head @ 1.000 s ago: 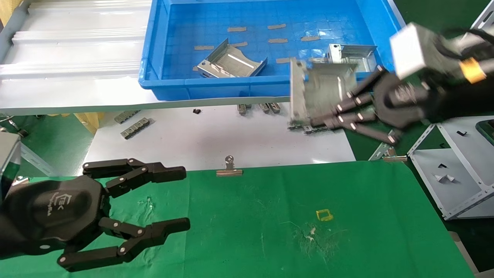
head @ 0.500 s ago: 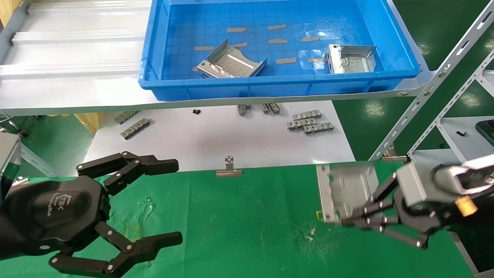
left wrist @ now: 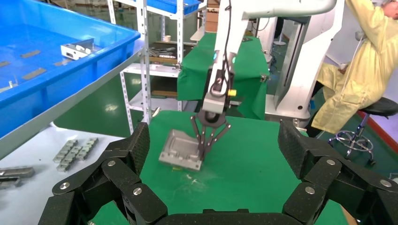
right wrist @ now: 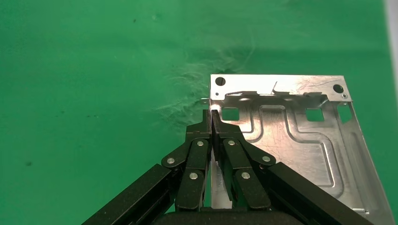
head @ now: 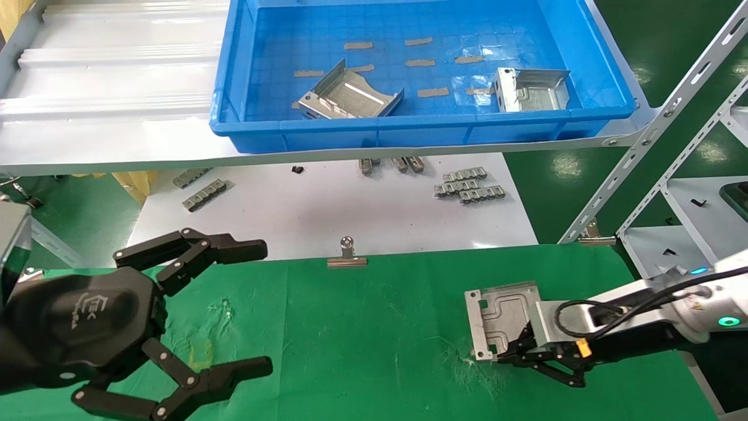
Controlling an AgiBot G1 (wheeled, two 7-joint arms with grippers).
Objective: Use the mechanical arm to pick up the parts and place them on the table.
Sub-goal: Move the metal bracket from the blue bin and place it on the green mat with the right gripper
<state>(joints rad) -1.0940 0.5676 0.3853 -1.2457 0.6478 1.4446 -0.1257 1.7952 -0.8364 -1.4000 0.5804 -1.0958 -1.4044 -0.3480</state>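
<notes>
- The right gripper (head: 514, 351) is low over the table (head: 374, 327), its fingers pinched tight on one folded side wall of the part (head: 502, 318). The plate lies to the right of the fingers, its front edge just beside a scuffed pale patch of cloth.
- From the left wrist view the part (left wrist: 180, 150) looks tilted, one edge at or near the cloth; whether it fully rests there cannot be told.
- Judged from its look, the part is thin stamped sheet metal: light, stiff, slick and sharp-edged. An upright wall gives a better hold than the flat embossed face.
- The green cloth should damp sliding when the plate is let go; the room around the tool is free of other items.
- The left gripper (head: 175, 327) hangs well off to the side, fingers spread wide and holding nothing.
- Far beyond the right gripper, two more parts lie in the blue bin (head: 409, 131), one (head: 350, 96) at the middle, another (head: 532, 88) nearer the right arm's side.
</notes>
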